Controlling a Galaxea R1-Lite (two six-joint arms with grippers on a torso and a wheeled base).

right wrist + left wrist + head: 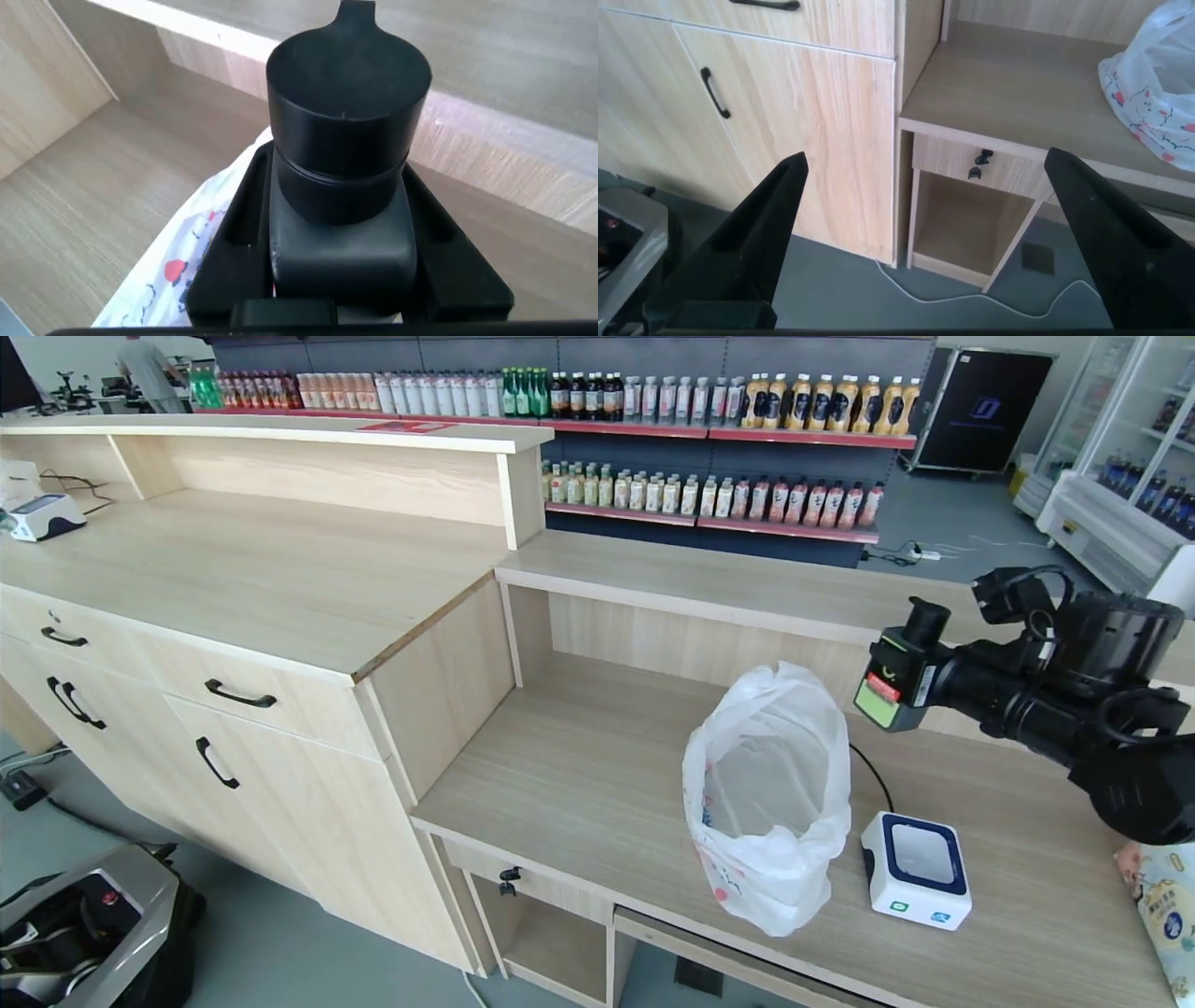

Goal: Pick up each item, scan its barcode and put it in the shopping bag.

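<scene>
Though the picture's edge cuts off the pale printed packet point(1167, 907) right of the white plastic shopping bag point(767, 798), the white square barcode scanner point(918, 868) sits just off the bag's right side. The left gripper point(926, 157) hangs high, left of the bag, fingers wide apart and empty. Above the bag's right, the right gripper point(341, 247) is clamped on a black-capped bottle point(898, 677). The print on its green and red label is unreadable.

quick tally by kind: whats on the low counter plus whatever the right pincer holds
plastic bag: 1
scanner: 1
packet: 1
bottle, held in the right pincer: 1
total: 4
</scene>
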